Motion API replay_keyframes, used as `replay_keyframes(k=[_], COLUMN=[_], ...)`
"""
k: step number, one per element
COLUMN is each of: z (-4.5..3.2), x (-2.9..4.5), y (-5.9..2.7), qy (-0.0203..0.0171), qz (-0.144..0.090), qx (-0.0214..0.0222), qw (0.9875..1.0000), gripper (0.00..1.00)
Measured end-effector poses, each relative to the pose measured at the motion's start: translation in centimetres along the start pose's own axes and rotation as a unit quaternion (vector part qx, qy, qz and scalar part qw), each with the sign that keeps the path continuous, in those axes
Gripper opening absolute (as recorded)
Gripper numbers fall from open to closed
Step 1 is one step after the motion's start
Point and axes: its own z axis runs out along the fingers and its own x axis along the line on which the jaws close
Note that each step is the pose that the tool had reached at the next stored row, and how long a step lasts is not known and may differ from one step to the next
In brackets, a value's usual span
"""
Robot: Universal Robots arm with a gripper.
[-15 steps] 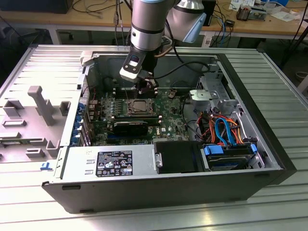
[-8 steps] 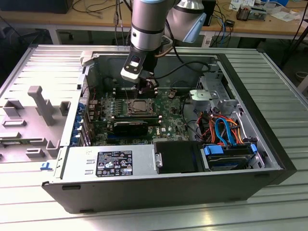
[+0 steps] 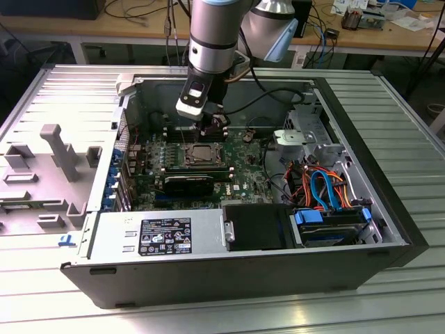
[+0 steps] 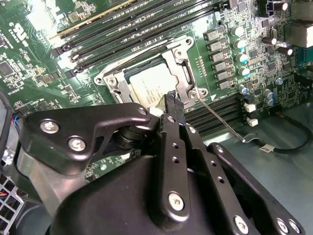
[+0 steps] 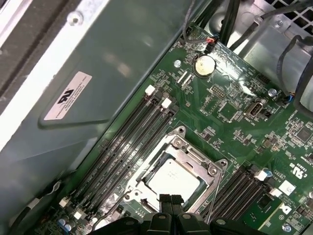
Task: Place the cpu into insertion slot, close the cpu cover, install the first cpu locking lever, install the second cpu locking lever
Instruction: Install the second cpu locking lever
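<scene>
first wrist view: tool [image 5: 171, 199] closed, empty, at edge of cpu [image 5: 173, 178] flat under cpu cover [image 5: 195, 152]

arm [image 3: 213, 35]: grey-and-silver, last segment near upright, reaching down from above | wrist [image 3: 208, 66]: white-and-black housing mounted at its side | end effector [image 3: 213, 129]: black, pointing down, linkage bars folded inward | fingertips [image 5: 165, 199]: pressed together, side by side, in both wrist views
</scene>
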Motion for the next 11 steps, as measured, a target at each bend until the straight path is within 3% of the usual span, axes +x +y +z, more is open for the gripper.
replay_keyframes(k=[11], z=[0.0], x=[0.0], y=[0.0], qy=[0.0033], qz=[-0.035], qx=[-0.0023], qw=[0.9994], gripper=[0.11])
